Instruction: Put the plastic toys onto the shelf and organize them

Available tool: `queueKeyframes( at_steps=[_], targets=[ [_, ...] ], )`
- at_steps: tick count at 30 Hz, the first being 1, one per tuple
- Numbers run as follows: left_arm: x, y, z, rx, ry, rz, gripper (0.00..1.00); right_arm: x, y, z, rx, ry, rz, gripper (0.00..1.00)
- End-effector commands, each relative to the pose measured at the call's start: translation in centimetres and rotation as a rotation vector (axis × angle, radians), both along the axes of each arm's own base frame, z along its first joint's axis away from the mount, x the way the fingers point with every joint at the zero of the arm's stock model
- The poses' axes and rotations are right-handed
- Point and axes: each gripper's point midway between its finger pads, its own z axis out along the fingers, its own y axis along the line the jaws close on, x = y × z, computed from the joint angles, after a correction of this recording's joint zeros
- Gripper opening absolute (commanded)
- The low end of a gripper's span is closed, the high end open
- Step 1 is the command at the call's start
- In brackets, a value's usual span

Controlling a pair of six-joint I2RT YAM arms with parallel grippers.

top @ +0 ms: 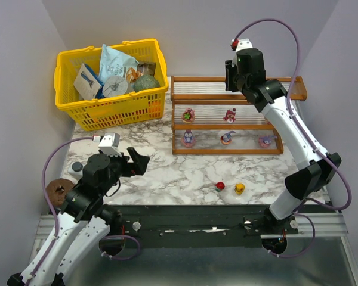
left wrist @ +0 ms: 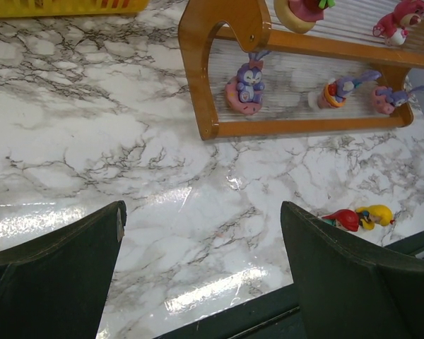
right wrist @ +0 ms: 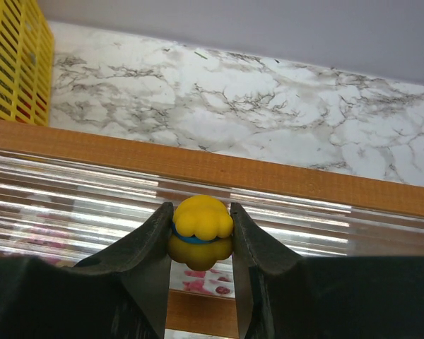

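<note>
The right pincer [top: 230, 74] hangs over the top tier of the shelf [top: 203, 79], its jaws closed on a round yellow toy [right wrist: 201, 224] with a blue band. The wrist view shows the toy pinched between both fingers [right wrist: 152, 240] just above the clear ribbed plastic, with a wooden rail beyond it; whether it touches the tier I cannot tell. On the middle tier stand two pink toys [top: 188, 115], one toward the left and one near the centre, and on the bottom tier three purple toys [top: 188, 139] are spaced left, centre and right. Two more lie on the marble counter [top: 167, 173] in front of the shelf, side by side: a red toy [top: 219, 186] and a yellow figurine [top: 240, 189]. The left pincer [top: 140, 161] hovers over the counter to the left of the shelf, jaws spread wide and holding nothing — its own view looks across marble toward the shelf's left end. A yellow basket [top: 68, 104] of packets sits at the far left, its corner near the shelf's left end.
</note>
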Motion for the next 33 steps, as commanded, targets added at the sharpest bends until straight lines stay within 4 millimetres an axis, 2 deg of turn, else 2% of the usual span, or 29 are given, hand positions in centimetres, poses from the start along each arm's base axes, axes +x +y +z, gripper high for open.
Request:
queueKeyframes(
  at_steps=[1, 11, 17, 20, 27, 33],
  targets=[
    [0.0, -0.2, -0.3, 0.01, -0.004, -0.016, 0.99, -0.5, -0.2, 0.6, 0.014, 0.02, 0.028, 0.18],
    [0.0, -0.2, -0.2, 0.006, -0.009, -0.018, 0.99, -1.0, -0.7, -1.8, 0.004, 0.142, 0.022, 0.2],
    [0.0, -0.1, 0.0, 0.004, -0.015, -0.016, 0.99, -1.0, -0.8, -2.5, 0.006, 0.169, 0.015, 0.21],
    [-0.1, -0.1, 0.0, 0.005, -0.013, -0.016, 0.99, -0.9, -1.0, -2.5, 0.019, 0.171, 0.005, 0.25],
    [0.0, 0.0, -0.1, 0.008, -0.011, -0.011, 0.99, -1.0, -1.4, -1.8, 0.03, 0.16, -0.004, 0.46],
    [-0.1, 0.1, 0.0, 0.005, -0.015, -0.004, 0.99, -1.0, -1.4, -1.3, 0.024, 0.158, 0.008, 0.56]
  ],
)
